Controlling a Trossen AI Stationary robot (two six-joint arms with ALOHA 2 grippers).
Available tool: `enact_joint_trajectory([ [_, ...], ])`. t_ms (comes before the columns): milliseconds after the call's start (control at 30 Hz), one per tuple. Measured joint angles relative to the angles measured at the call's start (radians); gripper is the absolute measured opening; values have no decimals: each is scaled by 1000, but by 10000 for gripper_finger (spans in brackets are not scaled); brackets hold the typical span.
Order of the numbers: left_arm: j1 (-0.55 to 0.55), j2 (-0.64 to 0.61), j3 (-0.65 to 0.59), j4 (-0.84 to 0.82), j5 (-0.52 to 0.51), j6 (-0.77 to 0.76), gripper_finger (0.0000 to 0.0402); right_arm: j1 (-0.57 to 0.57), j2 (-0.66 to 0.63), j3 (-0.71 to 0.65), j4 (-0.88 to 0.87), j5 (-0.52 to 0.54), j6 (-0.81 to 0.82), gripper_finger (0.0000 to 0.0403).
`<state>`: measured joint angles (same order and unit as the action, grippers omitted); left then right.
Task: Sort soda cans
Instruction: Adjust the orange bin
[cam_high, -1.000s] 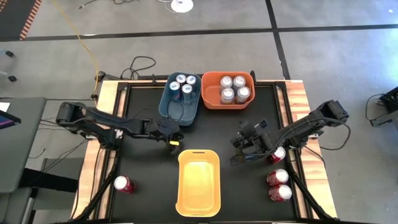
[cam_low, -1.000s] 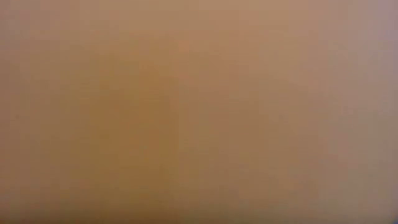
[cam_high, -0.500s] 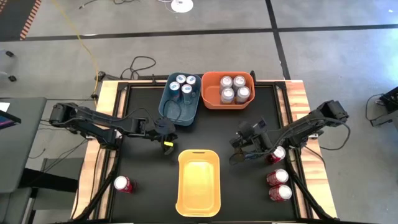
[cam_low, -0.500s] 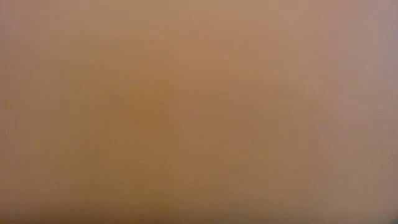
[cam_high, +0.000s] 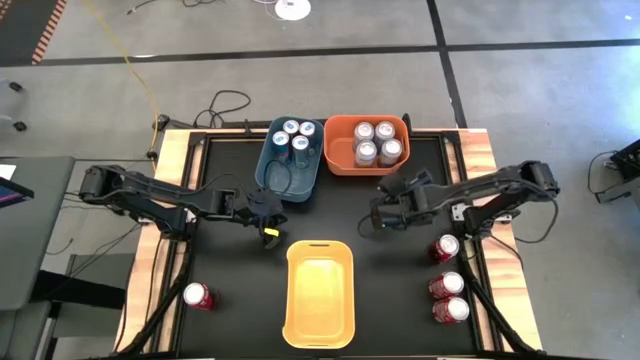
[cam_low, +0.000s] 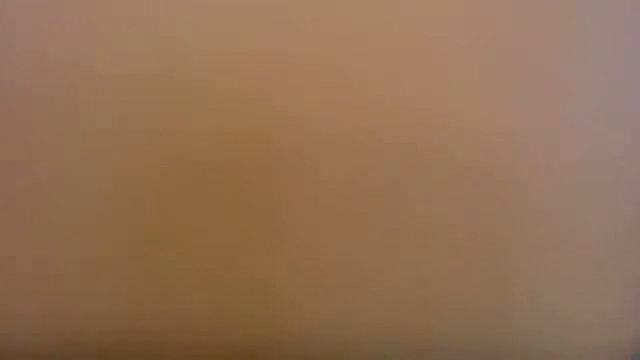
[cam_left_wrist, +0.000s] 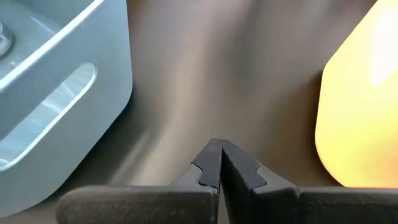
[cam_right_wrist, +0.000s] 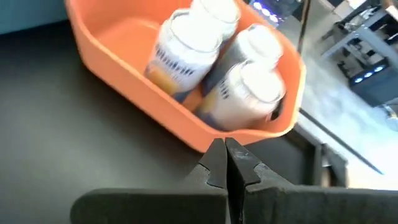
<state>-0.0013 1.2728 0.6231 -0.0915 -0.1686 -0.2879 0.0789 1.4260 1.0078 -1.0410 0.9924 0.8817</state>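
The low view is a tan blur; overhead shows everything. My left pincer (cam_high: 268, 234) and right pincer (cam_high: 366, 222) are both pressed together, empty, mid-frame. Four blue cans (cam_high: 294, 136) fill the blue bin (cam_high: 272, 172), four silver cans (cam_high: 376, 141) the orange bin (cam_high: 341, 163), and four red cans (cam_high: 446, 284) stand outside, beside the empty yellow bin (cam_high: 320, 333).

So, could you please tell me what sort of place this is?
Probably a robotics lab or workshop: a wood-edged work table on a bare concrete floor, loose cables trailing beside it, and sorting bins.
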Motion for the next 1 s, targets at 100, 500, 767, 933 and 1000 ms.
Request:
enact_joint_trajectory([
  [100,0,0,0,-1,-1,15,1,-47,0,60,-65,2,-55,11],
  [500,-40,-74,11,-29,-151,87,0,-383,-2,124,-165,-205,-187,218],
  [767,-73,-152,11,-57,-156,101,0,-594,-27,123,-65,-354,-307,265],
  [933,-81,-161,11,-72,-171,108,0,-661,-28,115,17,-456,-349,234],
  [1000,-81,-161,11,-108,-206,107,0,-659,-28,108,24,-457,-352,215],
])
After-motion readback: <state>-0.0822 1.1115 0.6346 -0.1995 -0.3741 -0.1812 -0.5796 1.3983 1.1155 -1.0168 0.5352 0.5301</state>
